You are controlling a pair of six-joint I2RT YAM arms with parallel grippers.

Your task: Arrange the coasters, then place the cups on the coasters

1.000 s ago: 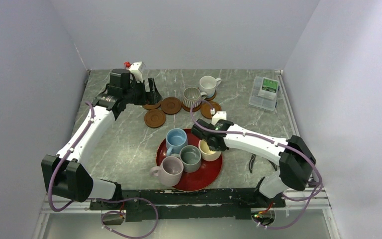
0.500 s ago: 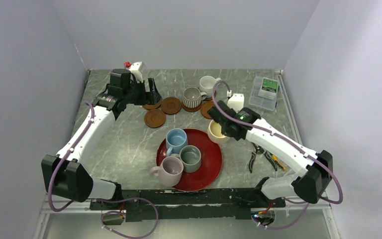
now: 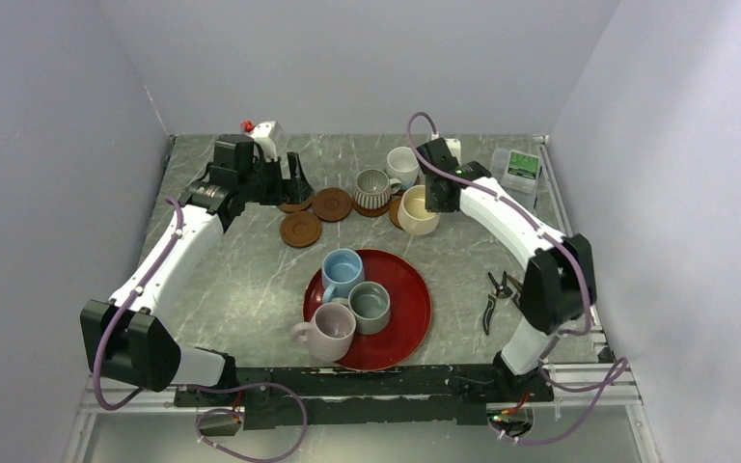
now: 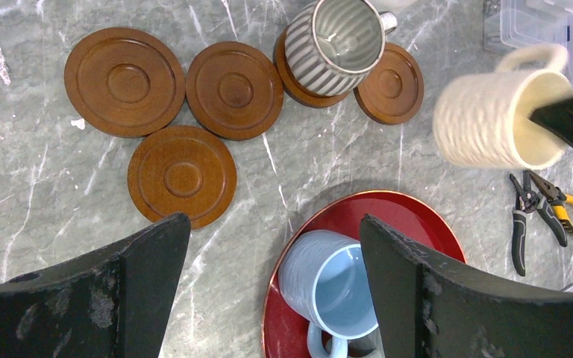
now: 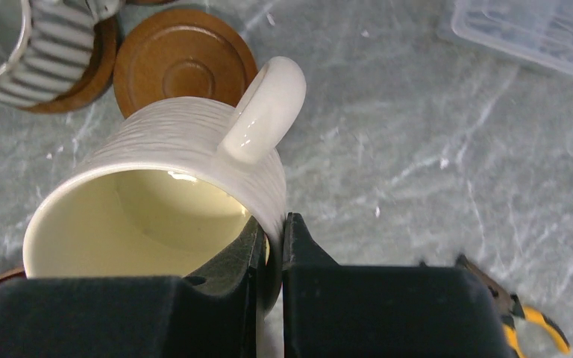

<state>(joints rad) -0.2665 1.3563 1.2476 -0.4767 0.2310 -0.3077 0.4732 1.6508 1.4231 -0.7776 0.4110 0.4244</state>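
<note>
Currently holding the cream-yellow cup [image 5: 157,149] in the right pincer [image 5: 268,239], clamping almost fully shut on the thin wall just beside the handle, one finger inside the rim and one outside. Hanging it tilted and seemingly clear of the desk [image 3: 251,270], with a free coaster [image 5: 183,71] just beyond its base and right beside the ribbed grey cup [image 4: 336,45], itself sitting on a coaster of its own. Working, by the look of it, on the cup-placing step: white cup [image 3: 403,164] and ribbed grey cup standing at the back, cream-yellow cup in hand, and blue cup [image 3: 342,270], grey-green cup [image 3: 370,304] and lilac cup [image 3: 333,328] waiting on the red tray [image 3: 410,318]. Hovering with the left pincer [image 4: 268,246] spread wide, gripping nothing, above three bare coasters [image 4: 234,89] at the back left. Next, probably calling for levelling the cup, centring its base over the free coaster, lowering until seated inside the raised rim, then opening the fingers without dragging the handle or nudging the ribbed grey cup.
</note>
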